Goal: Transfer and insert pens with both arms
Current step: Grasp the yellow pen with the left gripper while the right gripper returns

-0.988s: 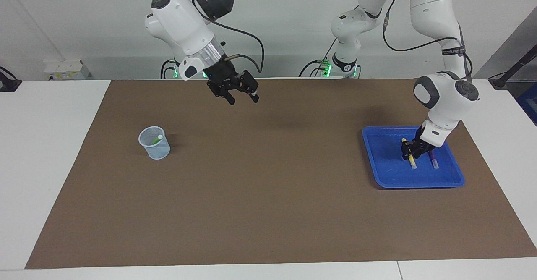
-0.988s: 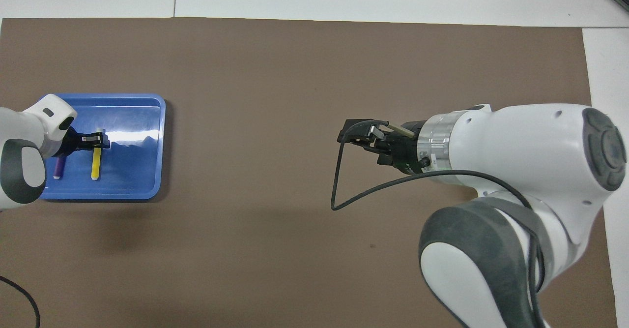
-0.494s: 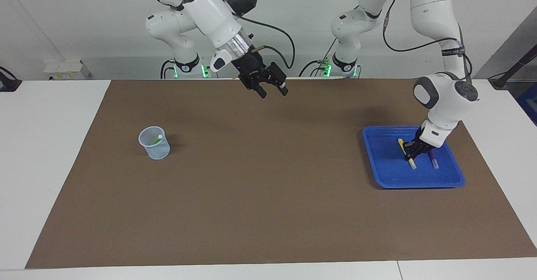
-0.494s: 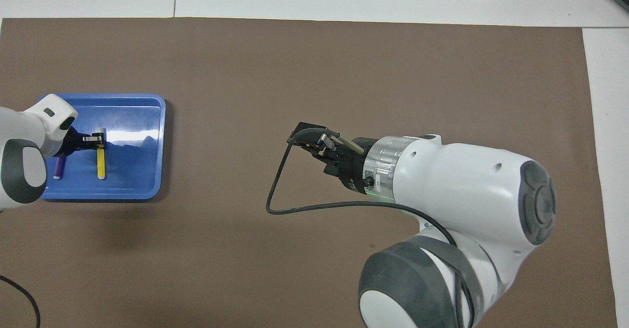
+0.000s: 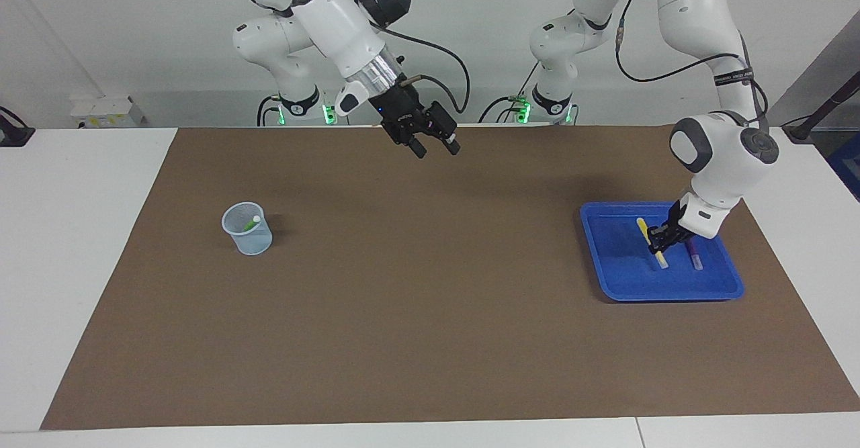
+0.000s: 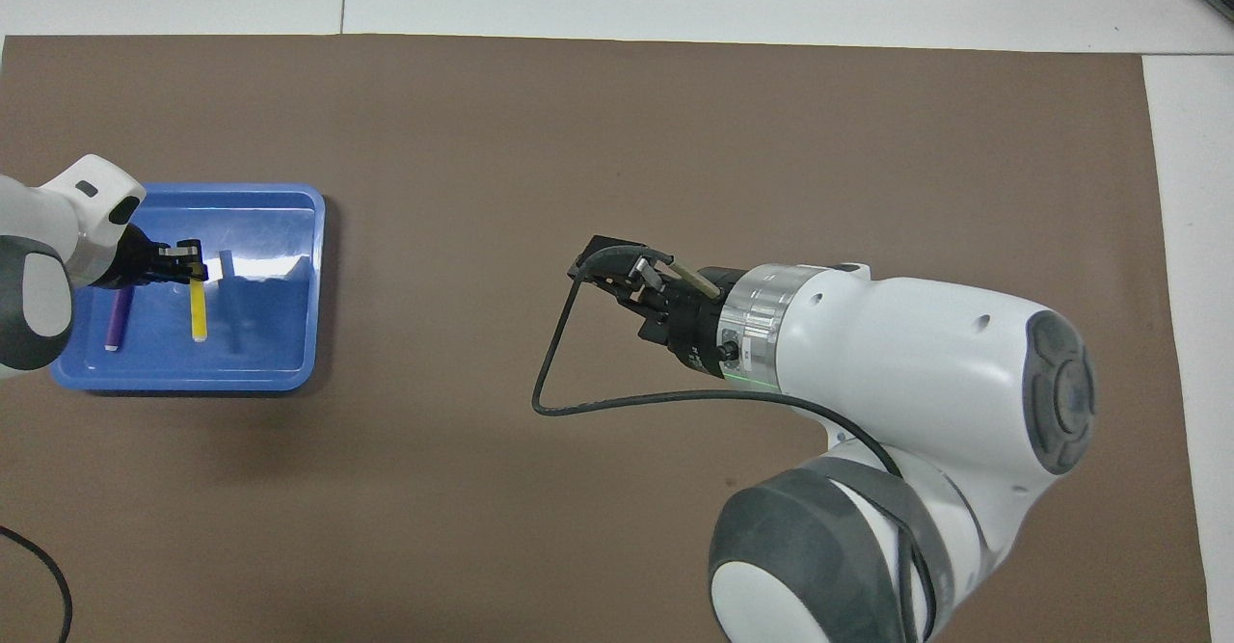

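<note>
My left gripper [image 5: 657, 243] is low in the blue tray [image 5: 618, 260], shut on the yellow pen [image 5: 662, 260], which hangs tilted just above the tray floor. In the overhead view the left gripper [image 6: 183, 262] holds the yellow pen [image 6: 199, 315] at its upper end. The purple pen [image 5: 693, 257] lies in the tray beside it and also shows in the overhead view [image 6: 118, 320]. The green pen [image 5: 252, 222] stands in a clear plastic cup [image 5: 247, 232]. My right gripper [image 5: 435, 147] is open and empty, up over the mat's middle.
A brown mat [image 5: 430, 314] covers the table. The tray [image 6: 280, 238] sits at the left arm's end, the cup at the right arm's end. A black cable loop [image 6: 545, 373] hangs from the right wrist. The white bases of the same two arms [image 5: 554, 92] stand at the back.
The right gripper swung from nearer the cup's end toward the mat's middle, then held. The left gripper closed on the yellow pen and raised it slightly off the tray floor.
</note>
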`<state>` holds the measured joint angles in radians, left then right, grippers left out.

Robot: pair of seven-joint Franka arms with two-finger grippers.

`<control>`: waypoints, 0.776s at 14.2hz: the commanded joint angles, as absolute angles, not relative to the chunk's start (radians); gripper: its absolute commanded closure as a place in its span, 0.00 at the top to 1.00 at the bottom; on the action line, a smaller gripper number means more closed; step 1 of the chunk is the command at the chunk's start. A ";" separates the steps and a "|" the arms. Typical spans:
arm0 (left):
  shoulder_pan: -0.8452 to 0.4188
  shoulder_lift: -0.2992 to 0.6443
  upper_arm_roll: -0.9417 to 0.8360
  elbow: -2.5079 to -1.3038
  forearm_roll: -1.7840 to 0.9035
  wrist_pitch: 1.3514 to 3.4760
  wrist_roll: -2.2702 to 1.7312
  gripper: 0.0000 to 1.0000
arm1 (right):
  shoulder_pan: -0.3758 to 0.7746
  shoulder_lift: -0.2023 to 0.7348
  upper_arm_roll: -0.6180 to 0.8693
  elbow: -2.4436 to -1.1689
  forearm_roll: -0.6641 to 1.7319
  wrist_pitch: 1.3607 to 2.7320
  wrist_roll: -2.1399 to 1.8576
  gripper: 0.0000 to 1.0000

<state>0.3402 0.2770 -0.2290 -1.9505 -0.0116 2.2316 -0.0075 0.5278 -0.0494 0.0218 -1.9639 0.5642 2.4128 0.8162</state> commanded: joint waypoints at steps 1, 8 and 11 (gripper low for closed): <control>0.304 0.246 -0.225 -1.902 0.008 2.120 -0.125 0.00 | 0.522 -0.052 0.028 -1.967 0.597 2.390 0.761 1.00; 0.265 0.095 -0.235 -1.879 -0.225 1.965 -0.502 0.00 | 0.508 -0.060 0.026 -1.970 0.597 2.315 0.600 1.00; 0.233 0.034 -0.253 -1.882 -0.313 1.954 -0.739 0.00 | 0.508 -0.060 0.026 -1.970 0.597 2.313 0.600 1.00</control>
